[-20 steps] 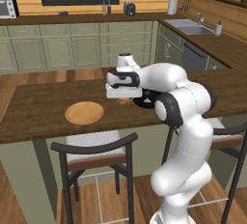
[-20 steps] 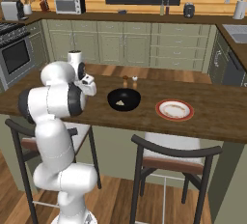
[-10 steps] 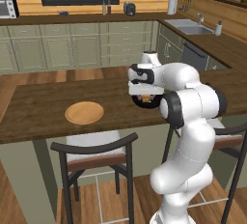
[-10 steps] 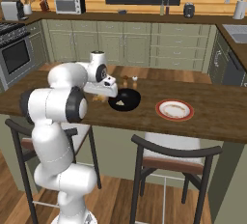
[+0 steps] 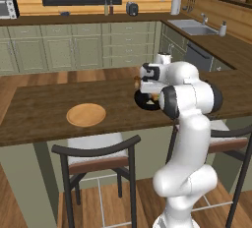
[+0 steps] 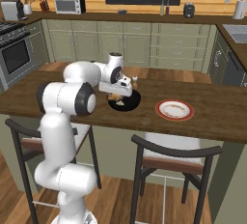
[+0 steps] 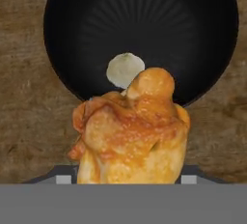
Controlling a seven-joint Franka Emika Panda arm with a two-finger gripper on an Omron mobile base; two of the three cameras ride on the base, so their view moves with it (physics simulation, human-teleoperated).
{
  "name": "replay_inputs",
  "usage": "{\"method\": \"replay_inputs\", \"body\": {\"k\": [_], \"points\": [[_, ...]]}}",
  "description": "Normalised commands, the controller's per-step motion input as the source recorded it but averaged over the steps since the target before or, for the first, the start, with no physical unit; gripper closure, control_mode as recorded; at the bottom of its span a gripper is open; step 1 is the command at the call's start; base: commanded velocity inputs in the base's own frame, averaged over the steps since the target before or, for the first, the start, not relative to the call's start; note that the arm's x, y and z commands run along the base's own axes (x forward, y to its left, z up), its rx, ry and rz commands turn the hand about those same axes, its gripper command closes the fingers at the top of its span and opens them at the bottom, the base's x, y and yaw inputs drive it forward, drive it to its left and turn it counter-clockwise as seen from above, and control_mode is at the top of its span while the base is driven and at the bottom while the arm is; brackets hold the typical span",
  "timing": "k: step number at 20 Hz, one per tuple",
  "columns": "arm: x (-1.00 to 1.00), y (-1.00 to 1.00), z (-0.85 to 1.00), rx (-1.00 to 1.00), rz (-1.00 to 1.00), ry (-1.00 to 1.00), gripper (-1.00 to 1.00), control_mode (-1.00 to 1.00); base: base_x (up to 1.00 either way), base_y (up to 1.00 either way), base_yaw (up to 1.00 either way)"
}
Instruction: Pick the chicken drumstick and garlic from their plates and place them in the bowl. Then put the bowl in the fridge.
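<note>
I see gripper [image 6: 116, 96] low over black bowl [image 6: 125, 101] on wooden counter [image 6: 212, 114]; red-rimmed white plate [image 6: 174, 109] just right of bowl, apart.

dark wood counter [image 5: 44, 101], island type, long plank grain, seen from both sides. on it: tan wood plate [image 5: 86, 114] twd the left end in left base view, lying flat, nothing on it. black bowl [image 6: 125, 101] sits mid-counter, partly behind the arm; hand view looks down into it, wood grain all round its rim. white plate w/ dark red rim [image 6: 174, 109] just right of the bowl in right base view, near but apart. small brown shaker [image 6: 135, 79] on the counter behind the bowl, upright.
</note>
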Motion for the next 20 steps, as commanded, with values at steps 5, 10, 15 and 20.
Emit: {"method": "replay_inputs", "body": {"k": [5,10,15,20], "points": [[0.93,-0.17,-0.32,0.01,0.06,0.0,1.0,-1.0,0.0,0.0,0.0],[0.63,0.0,-0.46,0.0,0.01,0.0,1.0,-1.0,0.0,0.0,0.0],[0.3,0.01,-0.58,0.0,0.0,0.0,1.0,-1.0,0.0,0.0,0.0],[-0.07,0.14,-0.3,0.0,0.0,0.0,-1.0,-1.0,0.0,0.0,0.0]]}}
